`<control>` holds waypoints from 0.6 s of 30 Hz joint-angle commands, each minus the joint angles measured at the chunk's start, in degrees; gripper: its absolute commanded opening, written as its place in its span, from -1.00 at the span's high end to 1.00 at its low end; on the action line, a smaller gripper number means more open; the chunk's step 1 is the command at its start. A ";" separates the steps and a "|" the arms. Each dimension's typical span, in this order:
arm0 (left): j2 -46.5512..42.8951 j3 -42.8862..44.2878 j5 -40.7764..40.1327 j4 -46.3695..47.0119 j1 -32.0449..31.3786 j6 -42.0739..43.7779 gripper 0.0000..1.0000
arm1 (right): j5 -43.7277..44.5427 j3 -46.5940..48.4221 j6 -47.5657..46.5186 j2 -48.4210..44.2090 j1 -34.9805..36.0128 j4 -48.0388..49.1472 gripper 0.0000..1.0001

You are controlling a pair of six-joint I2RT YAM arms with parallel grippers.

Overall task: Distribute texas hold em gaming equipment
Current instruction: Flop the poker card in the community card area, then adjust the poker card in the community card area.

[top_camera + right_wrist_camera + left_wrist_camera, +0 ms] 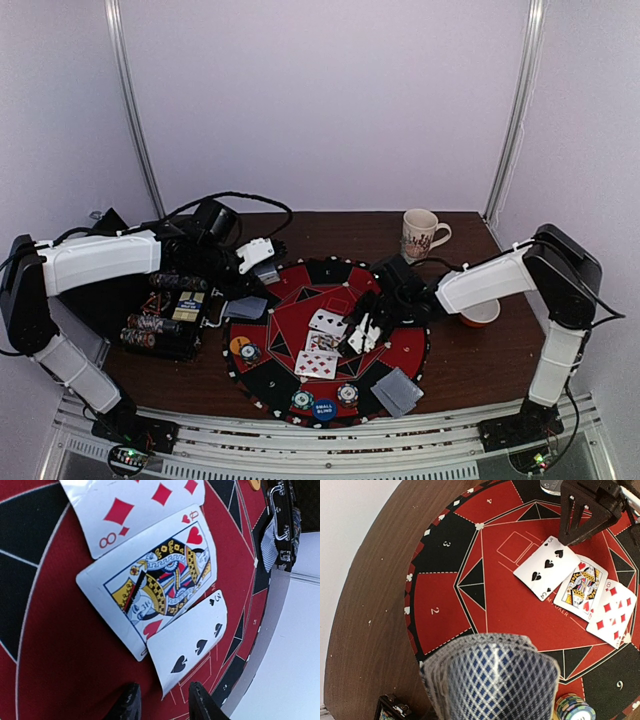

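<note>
Your right claw hangs open over bare red mat, the mat's rim close on its right. The three of spades lies just ahead of its fingertips, lapping the queen of hearts beyond. Your left claw grips a fan of blue-backed cards.

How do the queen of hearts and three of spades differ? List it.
The queen of hearts is a red picture card; the three of spades shows black pips only. The queen sits mid-row between two cards; the three ends the row. Both lie face up on the mat.
</note>
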 commanded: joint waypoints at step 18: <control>-0.29 0.75 -0.52 1.82 0.10 -0.55 0.35 | 8.57 -0.55 112.05 -13.08 2.78 -4.31 0.25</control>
